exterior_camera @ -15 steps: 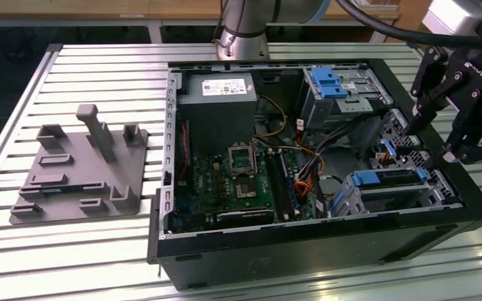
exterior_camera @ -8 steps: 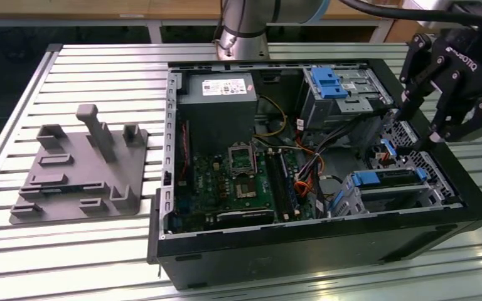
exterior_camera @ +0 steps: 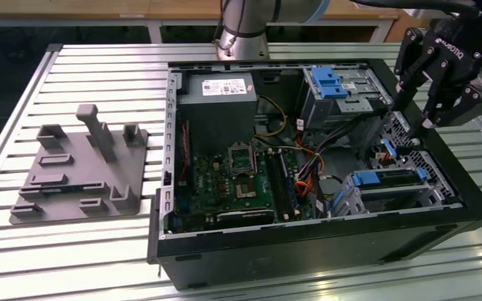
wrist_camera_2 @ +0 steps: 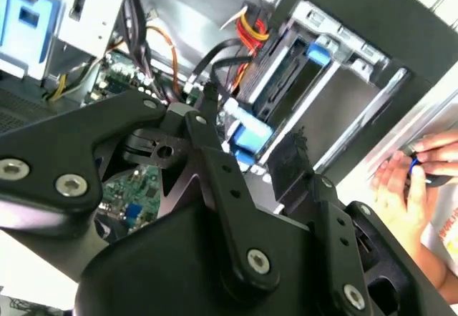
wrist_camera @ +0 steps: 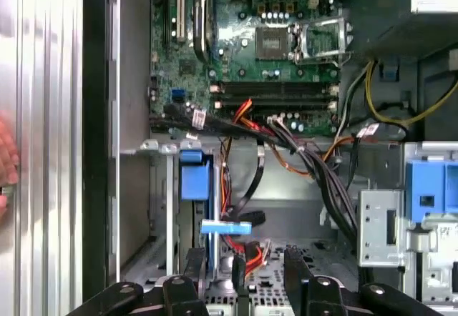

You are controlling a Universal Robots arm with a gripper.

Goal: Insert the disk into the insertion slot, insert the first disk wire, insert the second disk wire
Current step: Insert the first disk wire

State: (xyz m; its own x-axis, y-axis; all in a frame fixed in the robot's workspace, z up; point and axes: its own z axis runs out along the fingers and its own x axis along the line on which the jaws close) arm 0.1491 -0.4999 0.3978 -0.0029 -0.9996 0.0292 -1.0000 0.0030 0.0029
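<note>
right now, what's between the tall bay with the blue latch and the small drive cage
Between tall bay and drive cage, a bundle of black cables crosses the gap in the exterior view.

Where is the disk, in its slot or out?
In. The blue-framed disk sits inside the grey insertion slot, seen in the exterior view.
</note>
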